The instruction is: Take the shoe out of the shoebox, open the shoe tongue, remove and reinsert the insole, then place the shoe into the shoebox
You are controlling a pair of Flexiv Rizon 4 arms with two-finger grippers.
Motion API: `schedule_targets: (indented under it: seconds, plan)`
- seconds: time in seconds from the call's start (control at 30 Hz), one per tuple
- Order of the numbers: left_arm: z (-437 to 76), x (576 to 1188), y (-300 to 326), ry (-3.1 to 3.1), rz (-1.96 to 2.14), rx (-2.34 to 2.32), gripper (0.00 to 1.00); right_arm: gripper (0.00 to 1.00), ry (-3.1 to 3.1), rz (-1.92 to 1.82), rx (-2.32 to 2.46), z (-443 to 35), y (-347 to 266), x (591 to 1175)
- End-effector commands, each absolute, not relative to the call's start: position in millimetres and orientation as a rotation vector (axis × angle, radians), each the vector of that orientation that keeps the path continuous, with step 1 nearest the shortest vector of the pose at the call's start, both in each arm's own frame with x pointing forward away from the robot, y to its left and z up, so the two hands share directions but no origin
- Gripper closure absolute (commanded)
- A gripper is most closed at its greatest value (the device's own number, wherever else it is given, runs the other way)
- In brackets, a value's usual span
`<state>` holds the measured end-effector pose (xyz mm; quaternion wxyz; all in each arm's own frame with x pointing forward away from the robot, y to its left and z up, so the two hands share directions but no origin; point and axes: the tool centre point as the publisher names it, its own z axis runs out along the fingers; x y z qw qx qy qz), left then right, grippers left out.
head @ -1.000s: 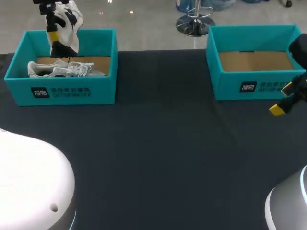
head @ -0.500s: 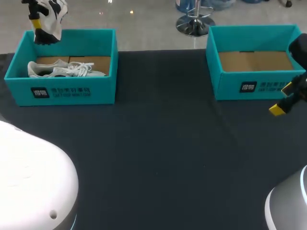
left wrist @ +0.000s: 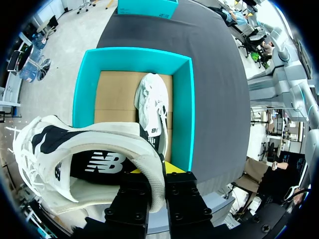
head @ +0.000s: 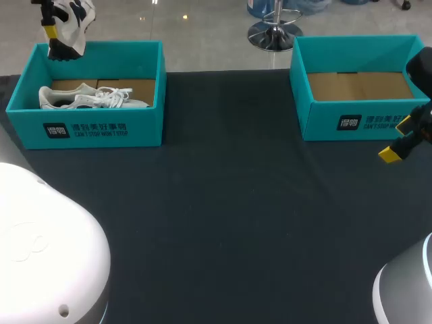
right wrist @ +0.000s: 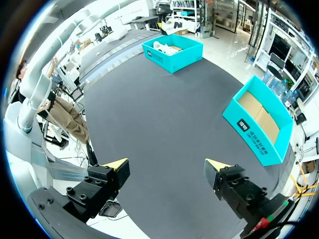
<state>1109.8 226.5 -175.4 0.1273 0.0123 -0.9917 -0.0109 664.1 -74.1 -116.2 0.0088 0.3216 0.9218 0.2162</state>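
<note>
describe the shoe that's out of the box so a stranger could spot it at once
Find the teal shoebox on the left side of the table. Above its far left corner the left gripper holds a white shoe with black patches. The other shoe lies flat inside the box; this one hangs in the air.

The dark surface (head: pixel 229 202) before me carries two open teal shoeboxes, both standing flat near its far edge: the first shoebox (head: pixel 94 129) on my left arm's side, and the second shoebox (head: pixel 331 125) well apart from the first, toward my right arm.
</note>
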Motion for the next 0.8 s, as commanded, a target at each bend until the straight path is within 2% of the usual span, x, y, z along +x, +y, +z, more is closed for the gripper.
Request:
schedule_targets:
  seconds: [0.03, 0.33, 0.53, 0.8]
  plan:
    - [-172.9, 1116.5, 228.2, -2.831, -0.03, 0.034, 1.0, 0.0, 2.887, 0.669, 1.006, -116.0, -73.4, 667.7]
    - [-172.9, 1116.5, 228.2, -2.831, -0.03, 0.034, 1.0, 0.0, 2.887, 0.669, 1.006, -116.0, -73.4, 667.7]
    - [-177.0, 1119.6, 235.7, -2.886, -0.24, -0.469, 1.0, 0.0, 2.887, 0.669, 1.006, -116.0, -73.4, 667.7]
    - [-197.9, 1110.9, 257.2, -2.663, -0.416, -1.237, 1.0, 0.0, 2.887, 0.669, 1.006, -116.0, -73.4, 667.7]
